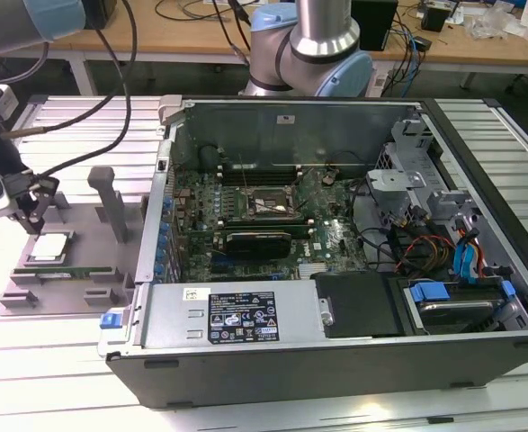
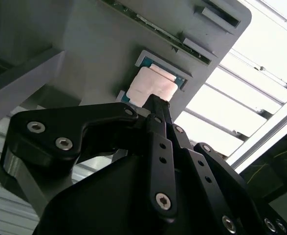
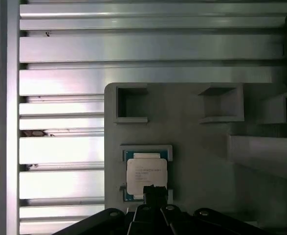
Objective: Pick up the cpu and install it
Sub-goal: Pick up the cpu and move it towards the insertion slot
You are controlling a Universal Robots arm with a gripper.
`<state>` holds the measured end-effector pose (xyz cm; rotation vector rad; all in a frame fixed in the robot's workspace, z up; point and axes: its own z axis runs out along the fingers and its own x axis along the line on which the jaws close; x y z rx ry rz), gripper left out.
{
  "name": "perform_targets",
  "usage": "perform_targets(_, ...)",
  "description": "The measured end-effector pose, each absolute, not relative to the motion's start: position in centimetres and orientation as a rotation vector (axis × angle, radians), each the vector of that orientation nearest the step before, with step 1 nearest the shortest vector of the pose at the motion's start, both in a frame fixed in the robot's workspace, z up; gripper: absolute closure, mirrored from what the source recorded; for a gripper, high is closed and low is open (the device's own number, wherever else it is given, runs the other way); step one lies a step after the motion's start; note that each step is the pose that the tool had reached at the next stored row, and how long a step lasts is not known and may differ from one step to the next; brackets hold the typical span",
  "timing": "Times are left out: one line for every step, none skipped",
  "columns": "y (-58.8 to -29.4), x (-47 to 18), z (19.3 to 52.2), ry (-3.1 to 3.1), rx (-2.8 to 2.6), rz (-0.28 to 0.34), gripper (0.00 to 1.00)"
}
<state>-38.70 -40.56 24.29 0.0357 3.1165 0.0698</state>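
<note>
The cpu, a flat square chip with a silver-grey top, lies in a shallow seat on the grey holder plate at the exterior view's left, outside the computer case. Both wrist views show the cpu still in its seat. My gripper hangs just above its edge, with the black fingers drawn together into one narrow tip and nothing between them. Whether the tip touches the chip is unclear. The black-framed socket sits on the motherboard inside the case.
The open computer case holds the green motherboard, cables and a drive bay on the exterior view's right. A long green memory stick lies along the holder's front. A grey upright post stands on the holder. Ribbed aluminium table surrounds it.
</note>
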Motion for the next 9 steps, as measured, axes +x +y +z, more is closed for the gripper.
perform_targets(-40.6, -38.7, 24.1, 3.117, 0.035, 0.07, 0.89)
perform_targets(-40.6, -38.8, 24.0, 3.117, 0.035, 0.07, 0.89)
perform_targets(-40.6, -38.8, 23.9, 3.117, 0.034, 0.07, 0.89)
perform_targets(-40.6, -38.8, 23.7, 3.117, 0.034, 0.07, 0.89)
perform_targets(-40.6, -38.8, 23.6, 3.117, 0.033, 0.07, 0.89)
perform_targets(-40.6, -38.9, 23.4, 3.117, 0.031, 0.07, 0.89)
perform_targets(-40.6, -38.9, 23.2, 3.117, 0.029, 0.07, 0.89)
perform_targets(-40.7, -38.9, 23.0, 3.117, 0.025, 0.07, 0.89)
perform_targets(-40.7, -39.0, 22.7, 3.117, 0.021, 0.07, 0.89)
